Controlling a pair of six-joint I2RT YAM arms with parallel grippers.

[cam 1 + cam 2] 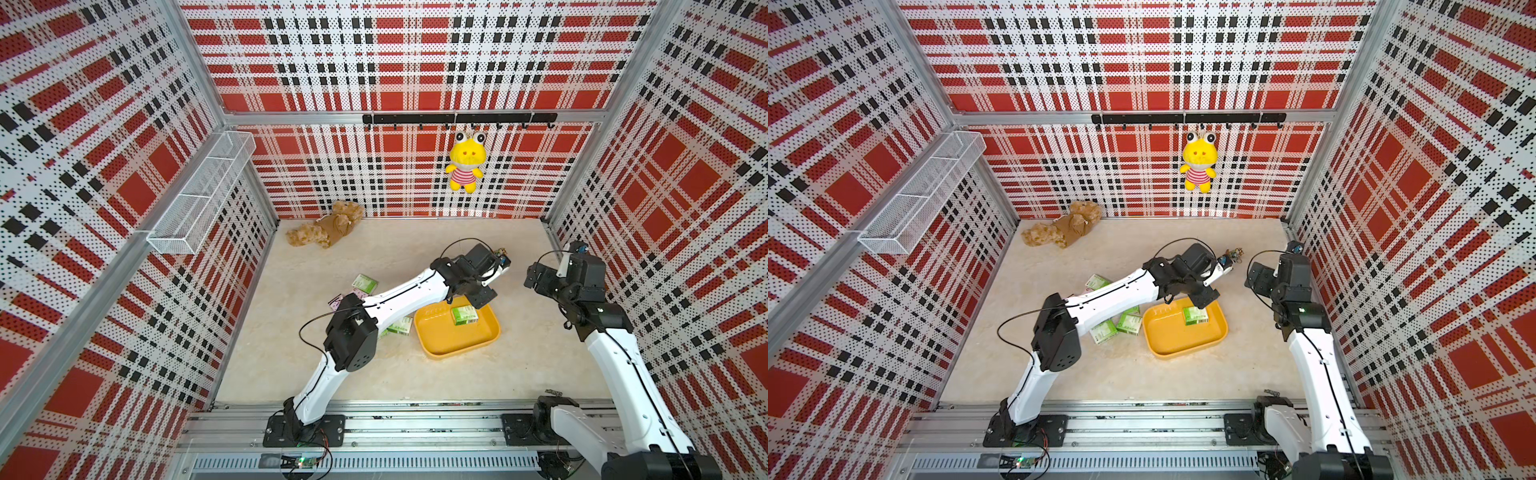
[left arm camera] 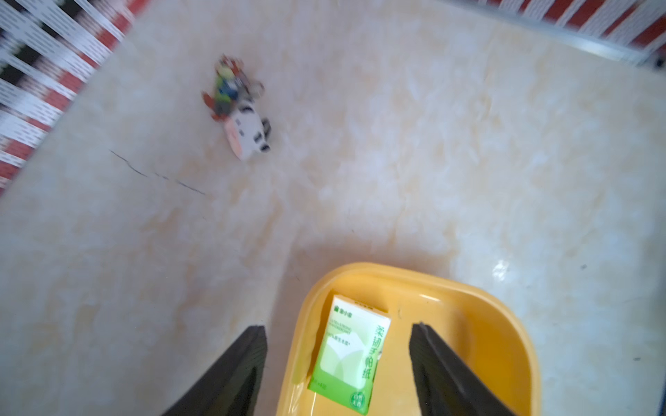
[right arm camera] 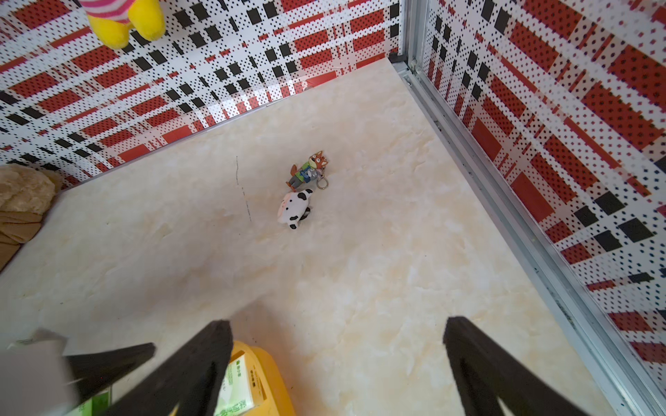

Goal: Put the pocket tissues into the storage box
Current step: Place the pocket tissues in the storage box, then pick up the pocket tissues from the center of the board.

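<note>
In both top views, storage box (image 1: 449,338) (image 1: 1175,337) on the marbled floor (image 1: 374,374), one green pack (image 1: 464,314) of pocket tissues lying inside, close to the box's far rim. Directly above that rim, left gripper (image 1: 480,300); right of the box and well apart from it, right gripper (image 1: 535,276). Just beside the box's left rim, more green packs (image 1: 1104,331), partly under the left arm; farther left of the box, another green pack (image 1: 365,284) and a pink pack (image 1: 347,300).

In the left wrist view, left pincer spread wide over the box, both fingers (image 2: 248,363) clear of the green pack lying between them inside it. Beyond the box's far rim, well apart, a black-and-white keychain toy (image 2: 248,133).

In the right wrist view, right pincer also spread, nothing between its fingers (image 3: 201,356); one corner of the box, with the pack inside, just showing beside one finger.
</note>
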